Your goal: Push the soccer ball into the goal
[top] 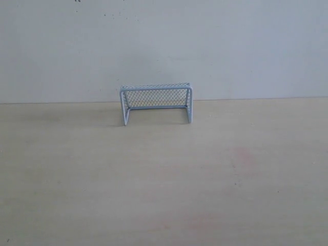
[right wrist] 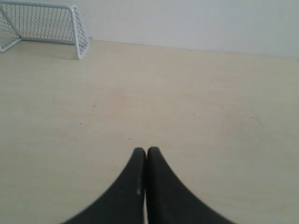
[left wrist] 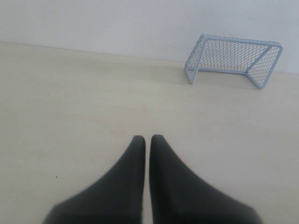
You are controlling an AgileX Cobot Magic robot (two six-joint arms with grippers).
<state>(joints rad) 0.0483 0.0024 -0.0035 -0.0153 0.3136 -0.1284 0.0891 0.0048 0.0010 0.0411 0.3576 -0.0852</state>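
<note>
Left hand point(left wrist: 147, 138), black with tapered fingers, closed down to a thin slit and gripping nothing. Right hand point(right wrist: 143, 150), of the same black make, tips pressed together, likewise empty. Both well above the table and well apart from the goal, neither showing in the exterior view.

No sign of the small black-and-white soccer ball in any view: not ahead of either hand, not out on the table, not inside the net. Perhaps out of frame or hidden beneath the fingers; impossible to tell.

Miniature light blue-white frame goal with fine mesh netting point(top: 156, 97), upright at the far side of the table, just in front of the wall, mouth facing the exterior camera with nothing in it. Pale wooden table point(top: 164, 179) all around, plain grey-white wall point(top: 164, 46) behind.

By this evidence, push not yet made, nothing scored. Seemingly all of it left to do: locating the ball, bringing a closed hand in behind it on the side away from the goal, nudging it straight into the mouth.
</note>
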